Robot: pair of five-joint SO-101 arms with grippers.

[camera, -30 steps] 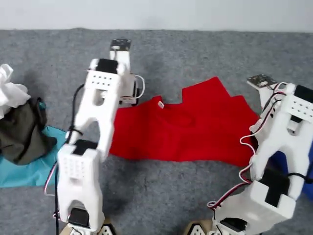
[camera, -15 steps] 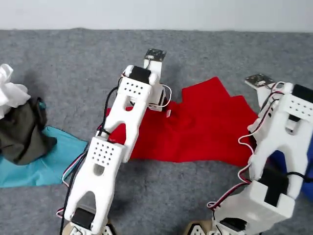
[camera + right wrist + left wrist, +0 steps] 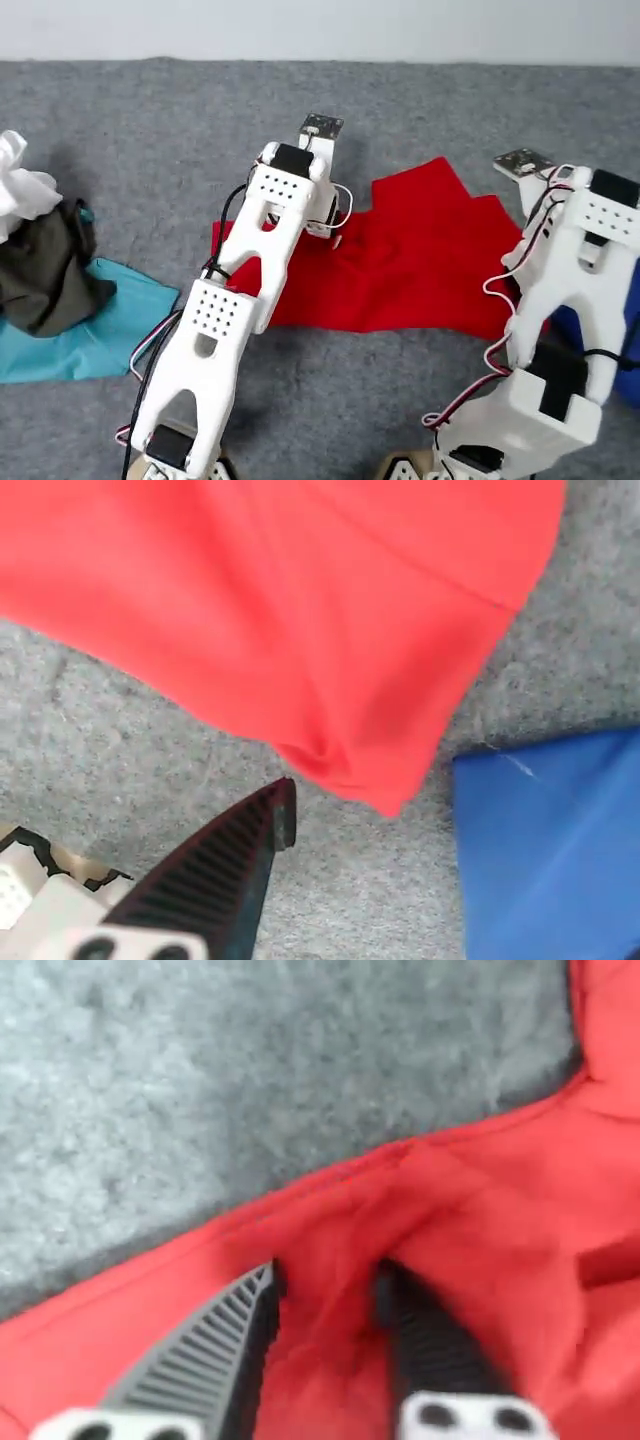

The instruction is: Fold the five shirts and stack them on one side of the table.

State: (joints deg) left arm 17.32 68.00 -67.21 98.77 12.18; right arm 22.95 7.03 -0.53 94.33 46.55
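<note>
Red fabric shirt [image 3: 420, 250] spread on grey felt surface [image 3: 450, 110]. Left tool [image 3: 328, 1280] closing over cloth ridge near collar. Right tool [image 3: 272, 828] just beside shirt corner; fingers apart.

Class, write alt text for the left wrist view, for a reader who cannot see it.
The left gripper is closing over a raised fold of the red shirt, its two dark fingers still apart, near the shirt's edge. Grey carpet lies beyond.
</note>
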